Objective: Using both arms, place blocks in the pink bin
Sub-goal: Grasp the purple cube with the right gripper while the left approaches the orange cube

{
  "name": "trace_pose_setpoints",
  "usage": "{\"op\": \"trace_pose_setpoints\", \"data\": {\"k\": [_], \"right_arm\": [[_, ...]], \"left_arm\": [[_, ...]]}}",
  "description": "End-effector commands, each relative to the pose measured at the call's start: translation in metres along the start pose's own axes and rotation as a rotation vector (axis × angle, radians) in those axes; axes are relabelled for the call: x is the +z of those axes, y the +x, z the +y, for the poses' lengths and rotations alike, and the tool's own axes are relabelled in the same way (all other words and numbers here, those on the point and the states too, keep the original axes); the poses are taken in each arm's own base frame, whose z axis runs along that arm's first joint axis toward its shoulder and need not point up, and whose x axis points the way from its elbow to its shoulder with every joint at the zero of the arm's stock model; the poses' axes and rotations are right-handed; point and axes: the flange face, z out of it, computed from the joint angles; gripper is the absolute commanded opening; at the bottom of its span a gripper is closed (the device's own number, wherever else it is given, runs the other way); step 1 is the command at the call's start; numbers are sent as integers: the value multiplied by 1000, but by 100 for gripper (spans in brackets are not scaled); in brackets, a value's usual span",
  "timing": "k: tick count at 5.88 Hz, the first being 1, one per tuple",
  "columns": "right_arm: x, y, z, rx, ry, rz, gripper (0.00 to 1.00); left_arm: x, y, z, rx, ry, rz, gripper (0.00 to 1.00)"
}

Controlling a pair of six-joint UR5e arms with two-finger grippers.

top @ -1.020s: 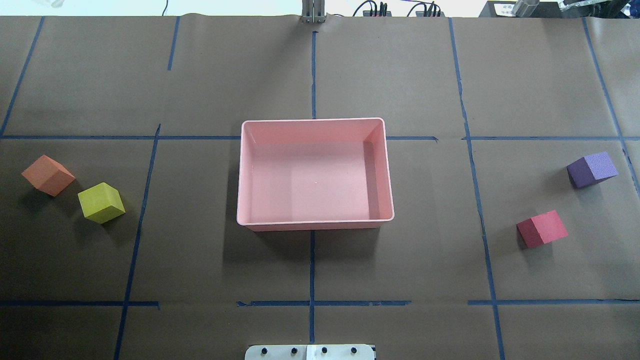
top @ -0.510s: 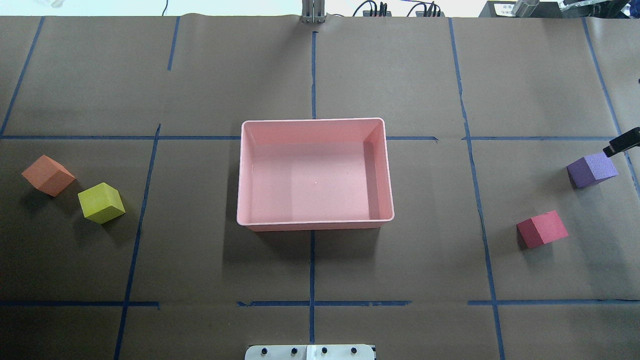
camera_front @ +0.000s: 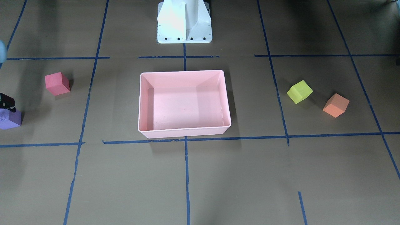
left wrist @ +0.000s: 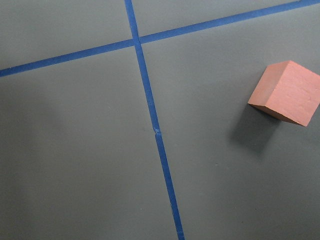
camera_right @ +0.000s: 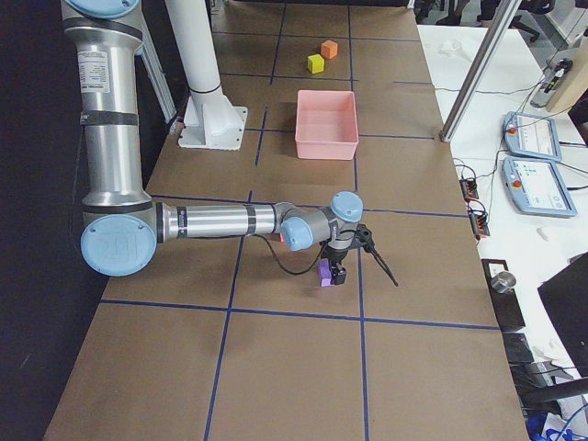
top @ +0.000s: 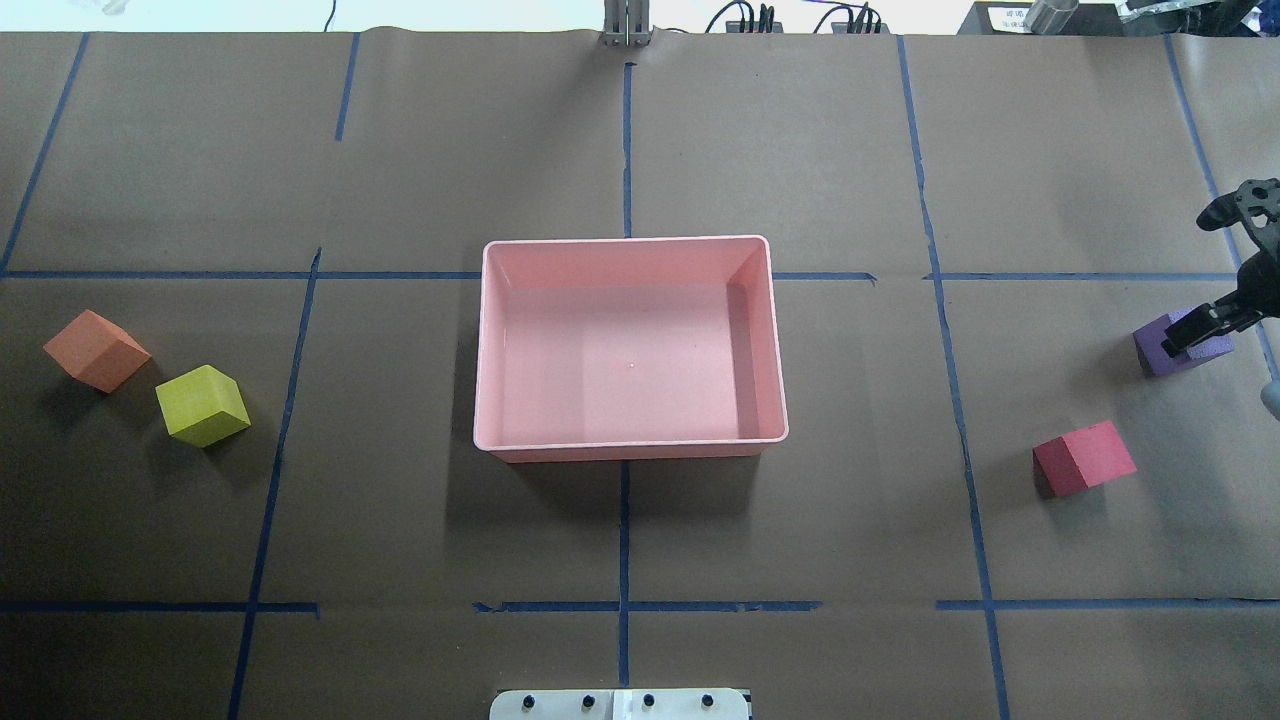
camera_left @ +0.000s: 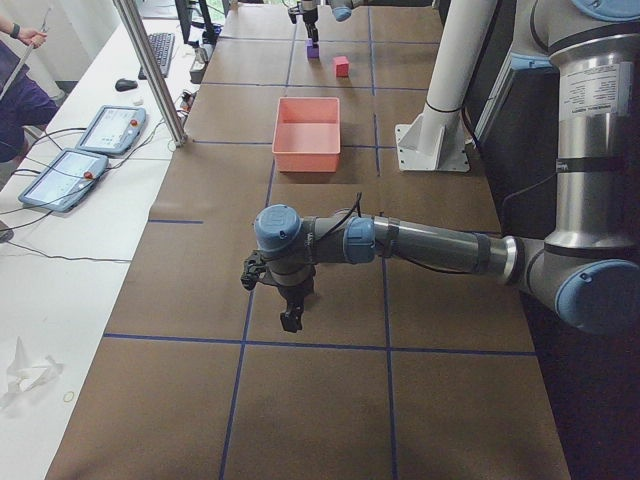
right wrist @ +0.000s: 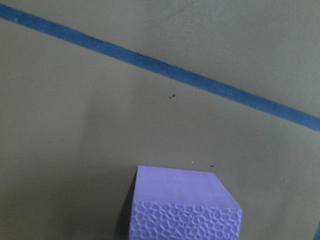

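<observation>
End effector (top: 1185, 285) agape over purple blk (top: 1148, 358)

The counter (top: 800, 550) is covered in brown paper, marked into a grid by blue tape lines (top: 623, 560). In the overhead view 1 pink bin (top: 630, 443) sits at the middle of the frame, straddling the central line. 4 blocks rest on the paper, well apart from the bin: the orange block (top: 96, 350) and yellow-green block (top: 202, 404) close together at middle left, the purple block (top: 1150, 348) at the right edge, and the red block (top: 1085, 458) below it. A white base plate (top: 620, 704) stands at bottom centre.
</observation>
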Motion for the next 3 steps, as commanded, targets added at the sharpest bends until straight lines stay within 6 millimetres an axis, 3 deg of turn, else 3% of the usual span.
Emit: {"op": "trace_pose_setpoints", "data": {"k": [1,2,3], "right_arm": [[9,-8,-1,-16,-11,23,31],[-23,-33,-10,1,47,8,10],[-56,-59,-17,66,108,-16,10]], "left_arm": [[-2,2,0,4,4,-1,100],[-8,7,0,13,15,-3,100],[-19,16,-10,39,39,-17,100]]}}
